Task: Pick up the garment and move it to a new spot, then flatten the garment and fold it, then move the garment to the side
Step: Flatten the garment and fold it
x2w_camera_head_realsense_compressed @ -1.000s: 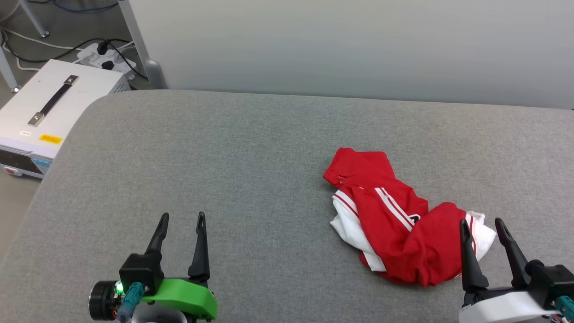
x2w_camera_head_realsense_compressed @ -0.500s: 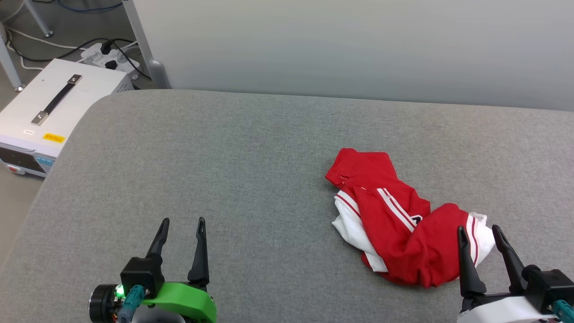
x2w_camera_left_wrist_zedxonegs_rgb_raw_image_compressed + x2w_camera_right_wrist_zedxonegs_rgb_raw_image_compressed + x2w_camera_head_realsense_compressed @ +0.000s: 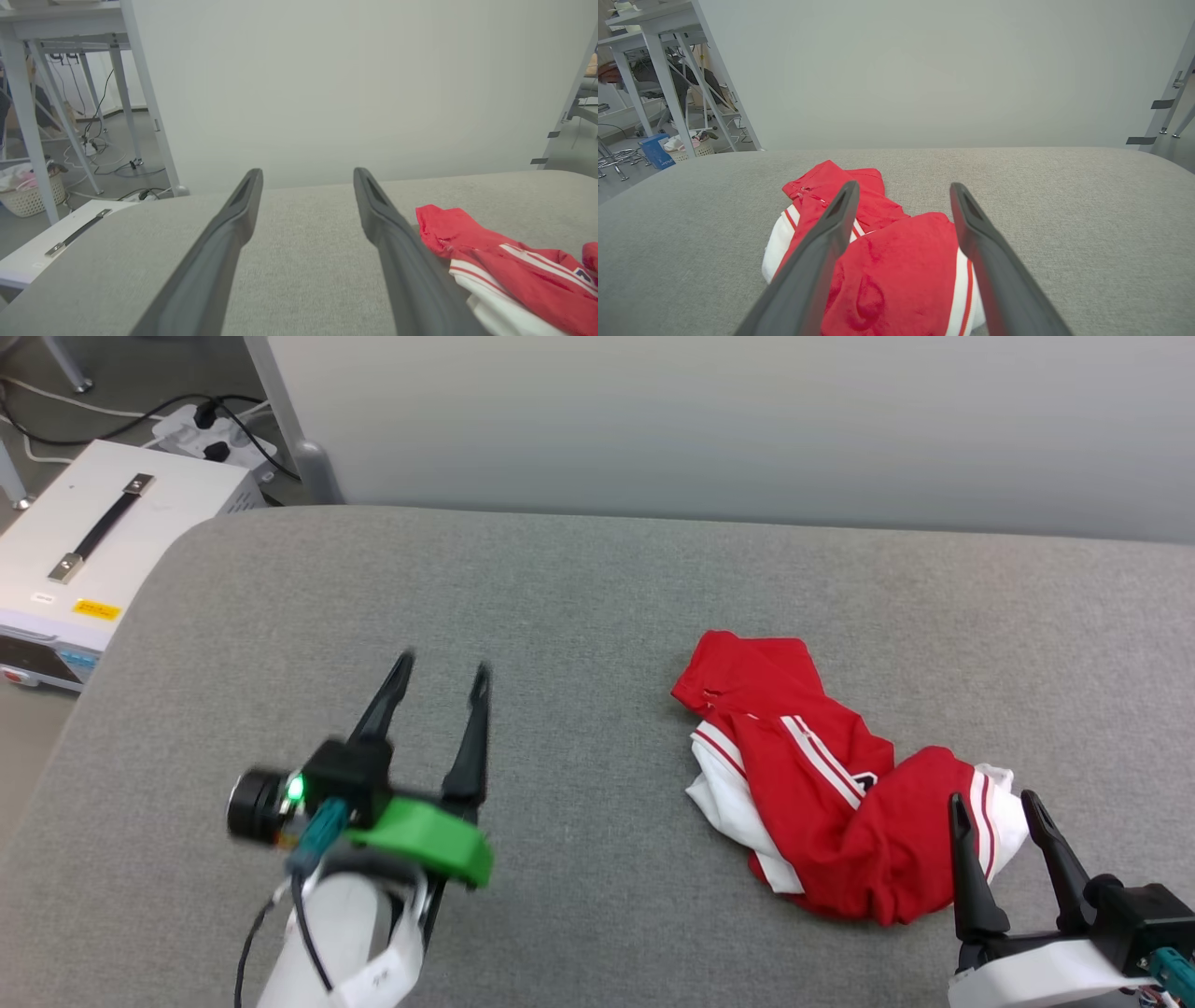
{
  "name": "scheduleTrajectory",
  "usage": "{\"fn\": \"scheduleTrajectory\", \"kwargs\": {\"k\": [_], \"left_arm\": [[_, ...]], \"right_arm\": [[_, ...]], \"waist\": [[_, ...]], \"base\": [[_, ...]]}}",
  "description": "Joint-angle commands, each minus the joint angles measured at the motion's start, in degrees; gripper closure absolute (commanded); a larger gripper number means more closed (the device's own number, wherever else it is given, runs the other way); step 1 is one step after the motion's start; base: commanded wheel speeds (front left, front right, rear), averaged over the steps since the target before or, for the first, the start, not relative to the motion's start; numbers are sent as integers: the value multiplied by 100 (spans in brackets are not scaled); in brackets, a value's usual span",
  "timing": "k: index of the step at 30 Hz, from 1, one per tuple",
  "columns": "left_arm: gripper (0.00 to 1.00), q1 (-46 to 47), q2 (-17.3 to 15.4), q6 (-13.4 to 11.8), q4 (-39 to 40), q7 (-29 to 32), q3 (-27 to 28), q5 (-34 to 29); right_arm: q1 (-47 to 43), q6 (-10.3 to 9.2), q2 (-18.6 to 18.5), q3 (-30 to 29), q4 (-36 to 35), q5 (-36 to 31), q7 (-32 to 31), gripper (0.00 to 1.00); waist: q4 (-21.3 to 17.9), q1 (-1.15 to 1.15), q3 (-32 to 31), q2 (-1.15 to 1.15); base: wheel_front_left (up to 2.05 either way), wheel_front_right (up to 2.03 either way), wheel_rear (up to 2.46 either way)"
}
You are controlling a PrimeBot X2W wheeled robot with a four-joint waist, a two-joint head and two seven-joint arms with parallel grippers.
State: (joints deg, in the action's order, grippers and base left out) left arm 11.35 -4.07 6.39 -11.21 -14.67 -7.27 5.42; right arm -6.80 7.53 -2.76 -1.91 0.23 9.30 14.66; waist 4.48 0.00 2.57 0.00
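Garment [image 3: 822, 775] lay crumpled at near right, judged soft, light and limp; you should pinch its raised red fold. Left gripper [image 3: 444, 662] and right gripper [image 3: 991, 797] stood apart, holding nothing.

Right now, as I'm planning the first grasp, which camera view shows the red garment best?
The head view: the whole crumpled garment lies in it, seen from above. The right wrist view shows it close, but fingers of the right gripper cover parts. The left wrist view catches one end, cut off at the lower right.
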Motion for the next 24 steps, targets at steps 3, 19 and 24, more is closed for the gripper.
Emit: {"fn": "scheduleTrajectory", "kwargs": {"k": [3, 19, 24], "left_arm": [[0, 798, -178, 90, -238, -33, -426, -3], [0, 4232, -1226, 109, -1072, 2300, -4589, 3011], [0, 4856, -1463, 109, -1046, 3494, -5719, 4108]], "right_arm": [[183, -4, -11, 0, -23, 11, 34, 0], [639, -4, -11, 56, -22, 81, 34, 0], [785, -4, -11, 94, -28, 134, 34, 0]], "waist": [[-125, 0, 187, 0], [-572, 0, 826, 0], [-745, 0, 1038, 0]], "base": [[0, 0, 0], [0, 0, 0], [0, 0, 0]]}}
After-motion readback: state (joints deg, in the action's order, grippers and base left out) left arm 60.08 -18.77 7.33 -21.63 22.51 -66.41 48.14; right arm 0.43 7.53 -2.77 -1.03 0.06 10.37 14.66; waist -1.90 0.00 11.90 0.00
